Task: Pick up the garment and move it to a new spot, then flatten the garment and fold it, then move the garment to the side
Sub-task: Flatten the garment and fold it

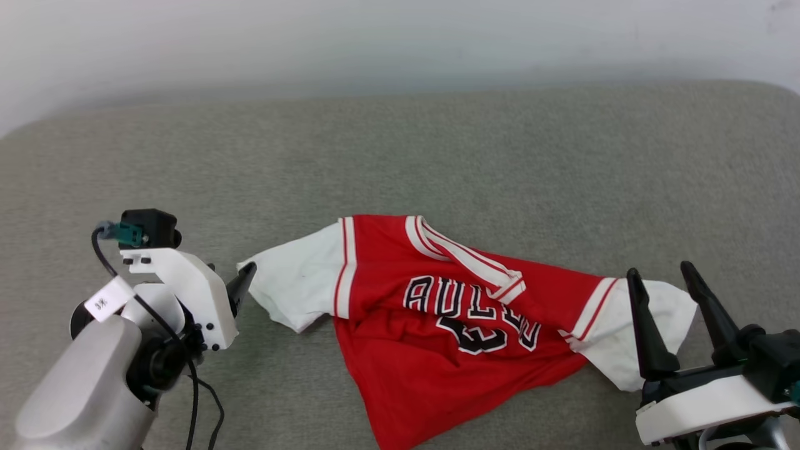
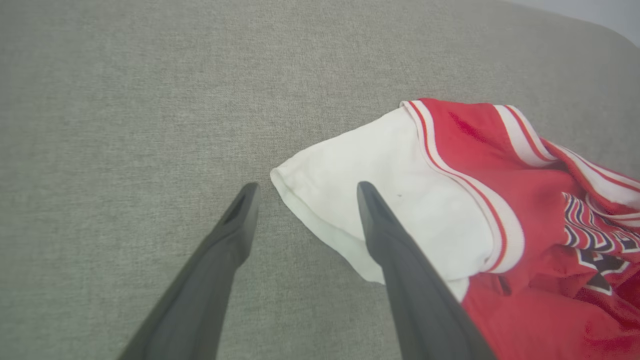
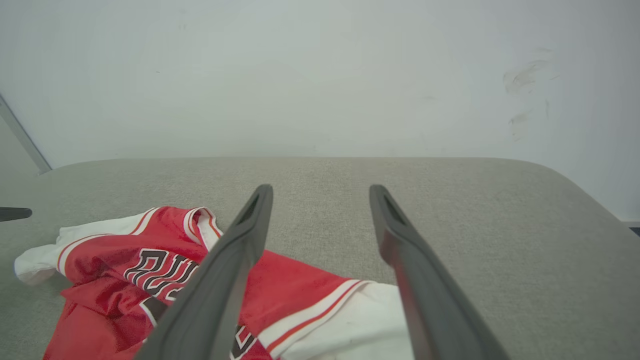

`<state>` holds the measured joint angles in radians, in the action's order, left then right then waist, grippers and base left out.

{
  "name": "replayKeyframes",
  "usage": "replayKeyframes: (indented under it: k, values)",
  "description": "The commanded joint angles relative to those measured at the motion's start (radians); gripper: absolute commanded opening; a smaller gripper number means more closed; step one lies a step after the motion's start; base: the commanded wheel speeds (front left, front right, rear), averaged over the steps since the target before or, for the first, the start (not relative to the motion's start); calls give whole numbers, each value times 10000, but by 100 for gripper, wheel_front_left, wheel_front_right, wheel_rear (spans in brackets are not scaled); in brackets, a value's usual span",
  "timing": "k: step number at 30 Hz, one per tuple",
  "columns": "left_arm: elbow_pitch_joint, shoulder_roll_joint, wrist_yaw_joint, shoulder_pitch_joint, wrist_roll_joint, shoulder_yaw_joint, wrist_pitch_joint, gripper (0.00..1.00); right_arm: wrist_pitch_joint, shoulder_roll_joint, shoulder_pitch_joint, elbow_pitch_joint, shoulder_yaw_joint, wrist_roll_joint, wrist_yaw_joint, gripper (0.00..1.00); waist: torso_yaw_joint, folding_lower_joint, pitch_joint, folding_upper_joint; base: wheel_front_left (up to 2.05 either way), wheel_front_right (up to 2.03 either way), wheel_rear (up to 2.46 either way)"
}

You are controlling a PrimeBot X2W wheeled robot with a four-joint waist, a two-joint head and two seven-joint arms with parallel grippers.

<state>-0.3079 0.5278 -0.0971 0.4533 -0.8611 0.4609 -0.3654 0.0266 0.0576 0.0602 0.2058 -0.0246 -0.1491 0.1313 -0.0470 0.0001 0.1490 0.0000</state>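
Note:
The garment (image 1: 431,337), a red jersey with white sleeves and dark block letters, lies crumpled on the grey cloth surface (image 1: 400,156). My left gripper (image 1: 242,284) sits at the tip of the jersey's left white sleeve. Seen from the left wrist, that gripper (image 2: 307,187) is open, the sleeve's corner (image 2: 380,200) lying between and under its fingers. My right gripper (image 1: 661,273) stands open over the right white sleeve (image 1: 669,306). From the right wrist, its open fingers (image 3: 235,260) straddle that sleeve (image 3: 360,325), with the garment (image 3: 115,250) spread to the left.
The grey padded surface (image 3: 450,200) runs wide behind and beside the jersey, ending in a rounded far edge against a pale wall (image 1: 400,44). A dark fingertip of the other arm (image 3: 15,213) pokes in at the right wrist view's left edge.

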Motion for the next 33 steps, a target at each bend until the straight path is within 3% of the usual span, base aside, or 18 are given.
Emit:
replayKeyframes:
  k: [1,6,11,16,17,18,25,33]
  values:
    - [-230,121,134,295,-165,55,-554,100,103,-57,-162,-86,50,-90,-10,100,-417,-1,461,0,0,0,0]
    - [-1014,368,528,1007,-774,256,-2321,100,351,-81,-398,-444,104,-267,-10,100,-807,-1,970,0,0,0,0]
    - [-1637,499,481,1294,-734,533,-3177,100,538,-89,-598,-698,172,-407,-10,100,-1058,-1,1201,0,0,0,0]
    - [-2114,96,678,1132,-787,1093,-3920,100,551,-86,-662,-997,83,-659,-10,100,-1199,-1,1282,0,0,0,0]
    - [-2155,-48,759,1096,-840,1151,-3936,45,516,-88,-686,-1040,44,-754,-10,100,-1204,-1,1290,0,0,0,0]
    - [-2182,-181,799,1072,-849,1179,-3819,0,423,-87,-718,-1092,7,-800,-10,100,-1202,-1,1289,0,0,0,0]
    - [-2200,-288,943,1285,-281,1166,-2458,0,-1110,328,-695,-1616,-399,-1797,-10,100,-1016,-1,1003,0,0,0,0]
    - [-1287,-199,410,1259,482,759,-223,0,-4636,1397,-368,-2121,-750,-3115,-9,100,-594,-1,598,0,0,0,0]
